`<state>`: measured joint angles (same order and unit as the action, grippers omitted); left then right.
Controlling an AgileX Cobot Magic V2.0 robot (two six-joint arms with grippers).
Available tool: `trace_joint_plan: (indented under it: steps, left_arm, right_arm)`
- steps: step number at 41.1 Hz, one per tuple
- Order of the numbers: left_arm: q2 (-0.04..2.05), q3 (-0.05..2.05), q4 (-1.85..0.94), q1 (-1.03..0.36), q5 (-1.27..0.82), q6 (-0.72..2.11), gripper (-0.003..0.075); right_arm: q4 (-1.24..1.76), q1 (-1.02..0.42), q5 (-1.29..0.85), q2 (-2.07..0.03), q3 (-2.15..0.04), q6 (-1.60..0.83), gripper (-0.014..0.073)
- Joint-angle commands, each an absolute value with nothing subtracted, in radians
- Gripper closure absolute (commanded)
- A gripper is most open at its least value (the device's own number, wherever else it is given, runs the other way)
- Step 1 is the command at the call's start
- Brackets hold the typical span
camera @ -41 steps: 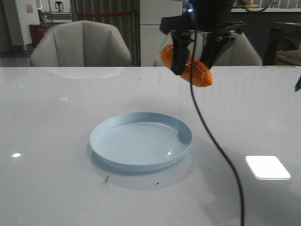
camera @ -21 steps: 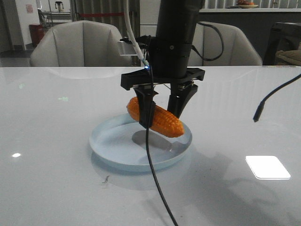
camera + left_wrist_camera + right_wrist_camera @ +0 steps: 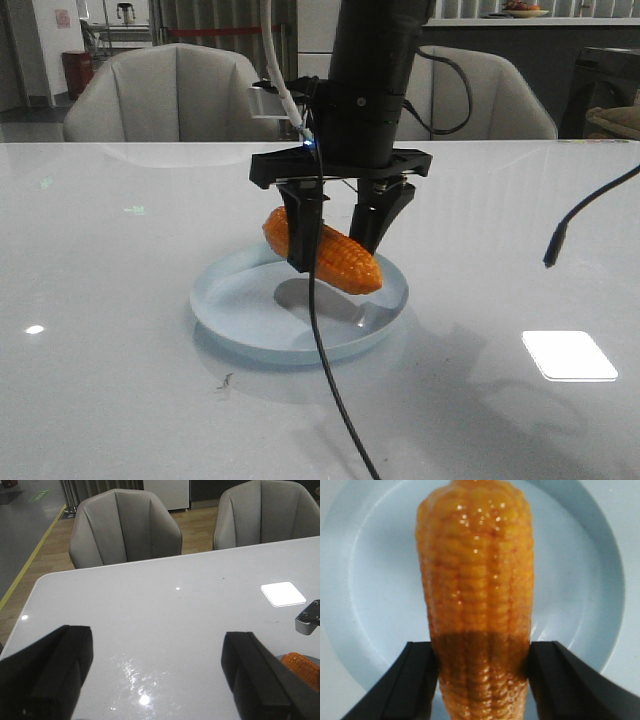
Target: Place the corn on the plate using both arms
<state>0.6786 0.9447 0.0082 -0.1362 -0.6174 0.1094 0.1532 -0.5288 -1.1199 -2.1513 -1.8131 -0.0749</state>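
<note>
- Front view: Your right hand (image 3: 336, 235) is clamped on the corn (image 3: 322, 250), one finger on each side of it. The corn hangs tilted, with its fat end up and to the left and its thin end down and to the right. It is over the plate (image 3: 230, 320), and a dark shadow sits on the plate floor under it. I think the thin end is very near the plate, but I cannot tell if it touches. The plate sits on the white bench (image 3: 120, 400). A black cable (image 3: 330, 400) hangs down in front of the plate.
- To do this step well, I think you should go down slowly until the corn rests on the plate floor. Then spread the fingers just a little and lift straight up. The corn is round and shiny, so it may roll. Keep it near the middle, away from the low rim.
- Left wrist view: Your left hand (image 3: 160, 675) has its fingers wide apart and holds nothing. It looks out over bare bench toward two gray chairs (image 3: 125, 525). A bit of the corn (image 3: 302, 667) peeks in at one corner. Only this view shows you the left hand.
- Right wrist view: Here you look right down the corn (image 3: 472, 580). It lies across the middle of the plate (image 3: 580, 580), with blue showing on both sides. The black fingers (image 3: 402, 685) squeeze its near end. The front view cannot show you this centering. This view cannot show you how high the corn hangs.
</note>
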Motion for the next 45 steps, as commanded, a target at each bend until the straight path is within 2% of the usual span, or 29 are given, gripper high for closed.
trace_joint_plan:
  steps: [1,4,19,28,35,45]
  left_arm:
    - [0.677,0.973,0.0,-0.137,-0.537,0.101,0.0141]
    - [0.677,0.973,0.0,-0.137,-0.545,0.101,0.0141]
    - [0.677,0.973,0.0,-0.137,-0.551,0.101,0.0141]
    - [0.677,0.973,0.0,-0.137,-0.551,0.101,0.0141]
    - [0.677,0.973,0.0,-0.137,-0.552,0.101,0.0141]
    - [0.677,0.973,0.006,-0.137,-0.554,0.101,0.0141]
  right_arm:
    - [0.164,-0.528,-1.107,-2.088,-1.848,-0.085,0.0092]
    - [0.164,-0.528,-1.107,-2.088,-1.848,-0.085,0.0069]
    - [0.182,-0.527,-1.099,-2.082,-1.848,-0.085,0.0074]
    - [0.167,-0.495,-1.009,-1.963,-1.848,-0.077,0.0074]
    - [0.159,-0.419,-0.936,-1.816,-1.848,-0.076,0.0074]
    - [0.145,-0.221,-1.003,-1.585,-1.803,-0.078,0.0074]
